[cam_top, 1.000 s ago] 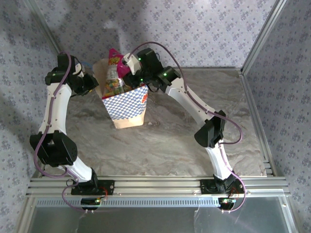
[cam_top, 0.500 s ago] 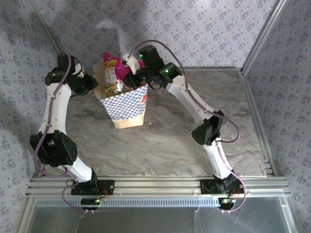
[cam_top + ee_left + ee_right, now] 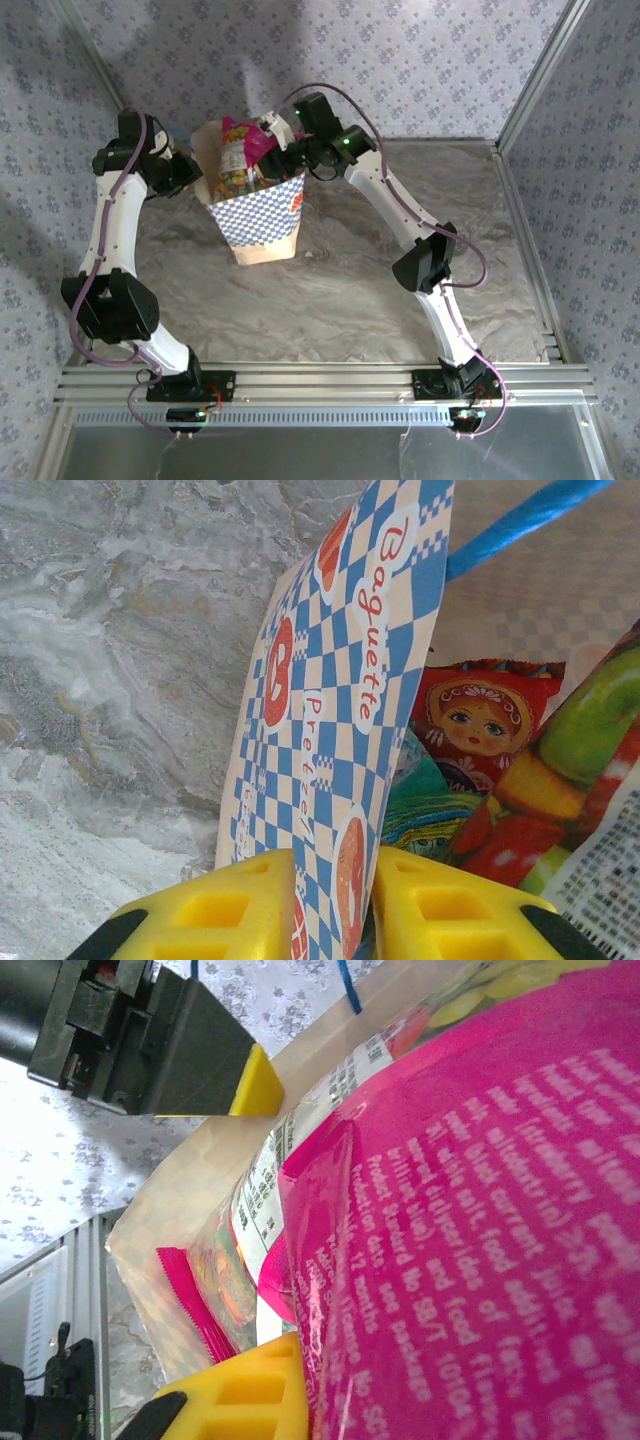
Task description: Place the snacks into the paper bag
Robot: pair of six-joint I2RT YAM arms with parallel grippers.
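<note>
Broadly, on the marbled table (image 3: 400,280), far side, the paper bag (image 3: 262,215) is noted standing upright between the two wrists. It is judged light and thin-walled: stiff enough to stand, easily creased or tipped, so best taken by the upper wall near the rim rather than by the blue cord handle (image 3: 520,515). Snacks are seen packed on end inside: a green-yellow fruit packet (image 3: 590,730), a red packet with a doll's face (image 3: 480,720), a teal one (image 3: 425,800) lower down. A magenta packet (image 3: 480,1210) is seen at the bag's mouth, partly above the rim. Packets are judged light, slick and crinkly, yielding under pressure; a flat pinch near a sealed edge is advised, since the film may slide out. The left gripper (image 3: 335,910) is noted narrow, not yet closed on the checked wall, one yellow finger outside, one inside. The right gripper (image 3: 272,140) is all but closed on the magenta film; one yellow finger (image 3: 245,1390) shows against it
</note>
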